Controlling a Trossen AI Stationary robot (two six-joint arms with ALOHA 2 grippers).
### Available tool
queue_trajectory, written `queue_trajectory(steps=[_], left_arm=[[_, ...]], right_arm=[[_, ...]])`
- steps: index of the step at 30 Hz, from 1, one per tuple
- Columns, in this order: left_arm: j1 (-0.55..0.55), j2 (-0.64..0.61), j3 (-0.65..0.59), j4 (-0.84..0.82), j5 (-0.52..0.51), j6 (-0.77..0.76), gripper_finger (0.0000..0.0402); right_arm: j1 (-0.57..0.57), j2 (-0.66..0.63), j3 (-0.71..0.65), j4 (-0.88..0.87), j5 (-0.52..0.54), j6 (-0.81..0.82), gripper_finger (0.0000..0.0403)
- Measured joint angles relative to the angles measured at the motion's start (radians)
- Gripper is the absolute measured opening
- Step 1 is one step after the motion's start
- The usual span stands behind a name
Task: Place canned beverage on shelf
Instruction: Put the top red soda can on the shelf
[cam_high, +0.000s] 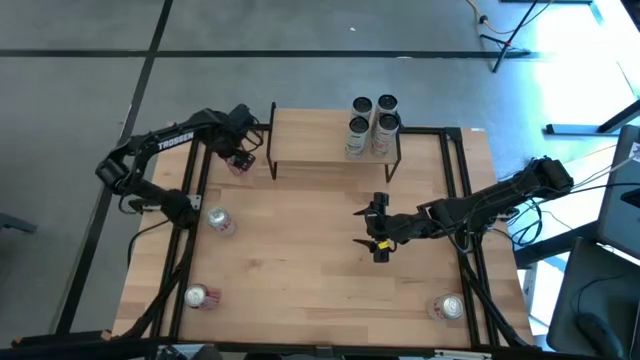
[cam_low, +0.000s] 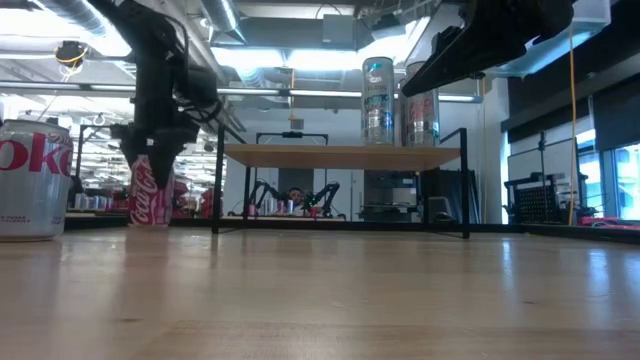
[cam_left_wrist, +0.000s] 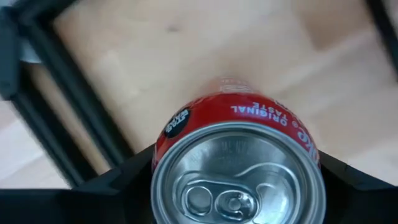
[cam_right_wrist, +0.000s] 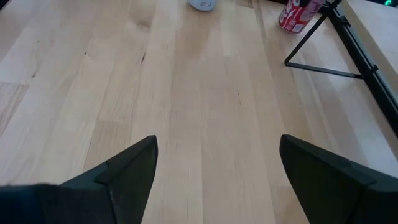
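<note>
A red Coca-Cola can (cam_high: 238, 163) stands upright just left of the shelf (cam_high: 320, 140), a light plank on thin black legs. Several cans (cam_high: 372, 125) stand on the shelf's right end; they also show in the low view (cam_low: 378, 100). My left gripper (cam_high: 240, 152) is over the red can (cam_low: 150, 195) and shut on it. My right gripper (cam_high: 378, 232) hangs open and empty over the middle of the table, its fingers (cam_right_wrist: 124, 168) wide apart. My left gripper pinches the red can's upper wall just below the top rim (cam_left_wrist: 158, 155), one finger (cam_left_wrist: 118, 186) on each side. The fingers come from above, pointing down. The can is upright; whether its base (cam_low: 150, 222) rests on the table or hangs just above it, I cannot tell.
A silver Diet Coke can (cam_high: 220, 220) stands at the left, also in the low view (cam_low: 30, 180). Two more cans lie near the front edge, left (cam_high: 197, 296) and right (cam_high: 448, 307). The shelf's left and middle parts (cam_low: 290, 155) are bare. Black frame rails (cam_high: 465, 200) run along the table's sides.
</note>
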Motion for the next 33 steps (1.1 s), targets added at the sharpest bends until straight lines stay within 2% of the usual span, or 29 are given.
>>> queue_trajectory(steps=[5,8,12,15,22,27,30,33], left_arm=[[-0.089,-0.074,0.0,-0.069,0.009,-0.036,0.0277],[-0.168,-0.131,0.0,-0.096,0.052,-0.057,0.0276],[-0.299,-0.193,0.0,-0.107,0.101,-0.109,0.0276],[-0.411,-0.218,0.0,-0.112,0.099,-0.159,0.0275],[-0.656,-0.212,0.018,-0.102,0.09,-0.291,0.0275],[-0.783,-0.172,0.146,-0.101,0.011,-0.338,0.0275],[-0.822,-0.121,0.264,-0.108,-0.007,-0.343,0.0275],[-0.833,-0.042,0.413,-0.173,-0.048,-0.325,0.0275]], right_arm=[[0.0,0.0,0.0,0.0,0.0,-0.002,0.0323],[0.0,0.0,0.0,0.002,0.0,-0.002,0.0323],[0.0,0.0,0.0,0.003,0.0,-0.002,0.0323],[0.0,0.0,0.0,0.003,0.0,-0.002,0.0323],[0.0,0.0,0.0,0.005,0.0,-0.002,0.0323],[0.0,0.0,0.0,0.005,0.0,-0.002,0.0323],[0.0,0.0,0.0,0.004,-0.002,0.003,0.0323],[0.0,0.0,0.0,-0.009,-0.049,0.016,0.0323]])
